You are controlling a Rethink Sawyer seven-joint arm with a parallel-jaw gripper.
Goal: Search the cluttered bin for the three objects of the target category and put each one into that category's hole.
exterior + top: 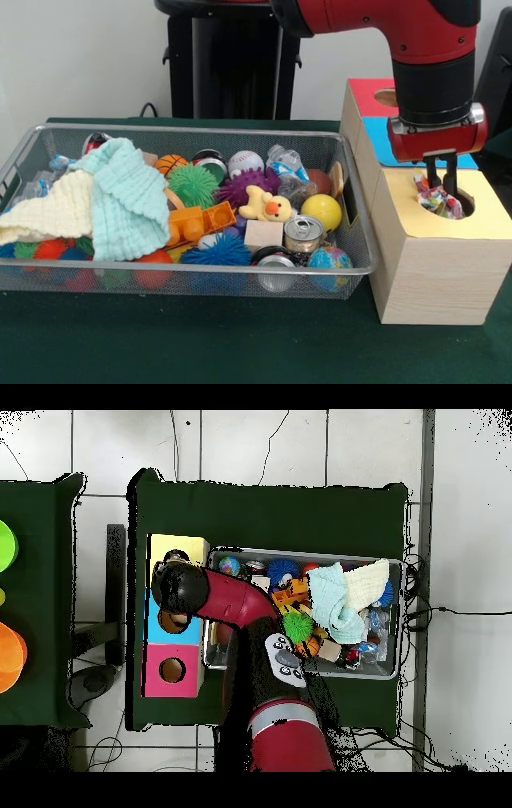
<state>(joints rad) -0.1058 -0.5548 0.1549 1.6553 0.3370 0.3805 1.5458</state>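
On my front feed the red arm (416, 40) reaches down at right, and its gripper (441, 186) hangs over the round hole (452, 202) in the yellow section (488, 204) of the wooden box (432, 272). The two dark fingers (452, 172) stand close together, pinching a crumpled wrapper (438, 200) of many colours, which sits at the hole's mouth, partly inside it. Beyond the yellow section lie a blue section (376, 140) and, farthest, a red section (368, 92) with its own hole.

To the left, just beside the box, the wire bin (200, 276) stands on the green cloth (240, 344). A mint towel (128, 200) and a cream towel (56, 208) drape over its left half. In its right half I see a green spiky ball (192, 186), a purple spiky ball (240, 188), a blue spiky ball (218, 252), a rubber duck (268, 206), a yellow ball (322, 211), a baseball (245, 162), a can (303, 233), a globe ball (330, 260), an orange brick (200, 222), a wooden cube (264, 234) and a crushed bottle (286, 164).

From overhead, the arm (225, 596) crosses from the base to the box (176, 616), covering the yellow end's hole, with the bin (215, 646) at the box's right.
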